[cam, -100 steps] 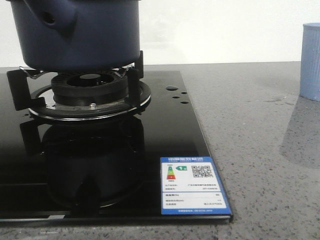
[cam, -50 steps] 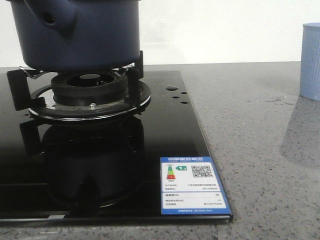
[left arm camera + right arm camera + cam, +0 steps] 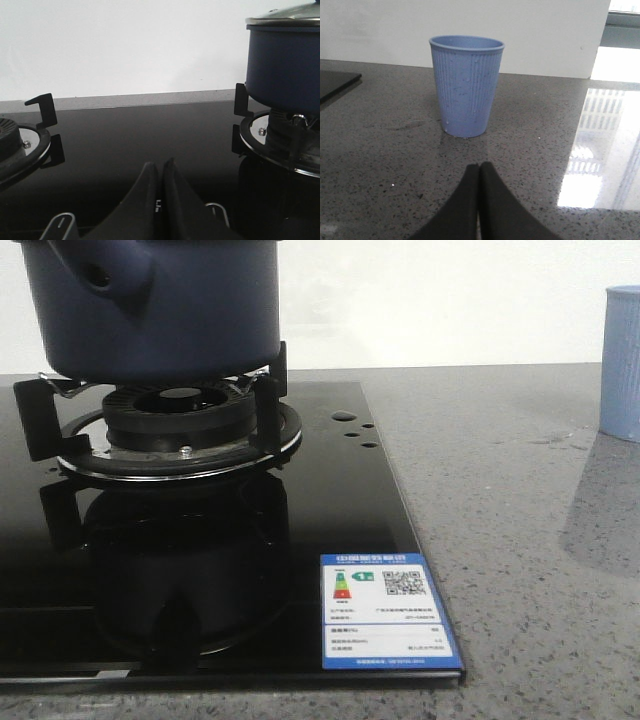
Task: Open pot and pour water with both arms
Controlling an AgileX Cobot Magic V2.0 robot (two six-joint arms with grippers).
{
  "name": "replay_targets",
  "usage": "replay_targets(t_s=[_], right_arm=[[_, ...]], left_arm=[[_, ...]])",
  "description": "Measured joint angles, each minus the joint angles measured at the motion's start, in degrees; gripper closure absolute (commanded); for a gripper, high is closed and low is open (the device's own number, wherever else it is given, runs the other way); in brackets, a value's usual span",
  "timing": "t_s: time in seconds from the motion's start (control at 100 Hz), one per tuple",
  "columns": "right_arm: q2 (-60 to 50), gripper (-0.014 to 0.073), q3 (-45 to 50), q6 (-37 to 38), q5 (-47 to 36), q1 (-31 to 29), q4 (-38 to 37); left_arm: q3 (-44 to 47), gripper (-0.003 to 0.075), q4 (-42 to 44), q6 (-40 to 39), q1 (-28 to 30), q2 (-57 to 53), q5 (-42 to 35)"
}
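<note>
The left gripper [image 3: 161, 172] is sitting low over the black glass stovetop [image 3: 140, 135] with its two fingers pressed together, holding nothing and touching nothing that shows. The right gripper [image 3: 479, 172] is likewise closed tight and empty, hanging just above the grey speckled counter [image 3: 380, 150] and pointing at a light-blue ribbed cup [image 3: 466, 85] standing upright a little way ahead of it.

The pot [image 3: 150, 305] is resting on the black prongs of a gas burner [image 3: 180, 425], on the stovetop's right-hand ring. From the left wrist a metal-rimmed lid [image 3: 285, 19] is sitting on it, though its top is cut off. An energy label [image 3: 385, 612] is lying at the stovetop's near corner. A plain white wall [image 3: 450, 300] is running behind the counter.
</note>
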Motion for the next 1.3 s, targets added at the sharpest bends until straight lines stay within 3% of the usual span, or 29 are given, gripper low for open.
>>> replay_targets(t_s=[0.12, 0.27, 0.44, 0.56, 0.69, 0.85, 0.98, 1.2, 1.3], right_arm=[[0.0, 0.0655, 0.0, 0.0, 0.0, 0.0, 9.4], [0.0, 0.0655, 0.0, 0.0, -1.5, 0.0, 25.6], [0.0, 0.0654, -0.1, 0.0, -2.5, 0.0, 31.3], [0.0, 0.0652, -2.2, 0.0, -0.8, 0.0, 29.1], [1.9, 0.0652, -9.1, 0.0, 3.0, 0.0, 21.9], [12.1, 0.0653, -19.1, 0.0, 9.2, 0.0, 14.4], [21.5, 0.0653, -26.3, 0.0, 14.3, 0.8, 10.4], [29.3, 0.0652, -30.9, 0.0, 16.1, 5.5, 6.8], [29.9, 0.0627, -30.9, 0.0, 16.7, 5.9, 6.1]], left_arm=[[0.0, 0.0736, -8.2, 0.0, 0.0, 0.0, -0.3], [0.0, 0.0736, -27.3, -0.1, 0.0, 0.0, -2.5], [-0.2, 0.0736, -37.2, -0.2, 0.0, 0.0, -3.7], [-3.2, 0.0736, -36.1, -0.2, 0.0, 0.0, -2.8], [-11.6, 0.0736, -27.3, -0.1, 0.0, 1.1, 1.0], [-23.2, 0.0736, -20.7, 0.8, 0.0, 9.1, 7.7], [-30.5, 0.0736, -19.6, 6.1, -0.3, 17.0, 12.4], [-32.9, 0.0734, -19.4, 8.8, -6.0, 24.7, 14.1], [-32.9, 0.0675, -19.4, 8.8, -8.1, 26.1, 14.2]])
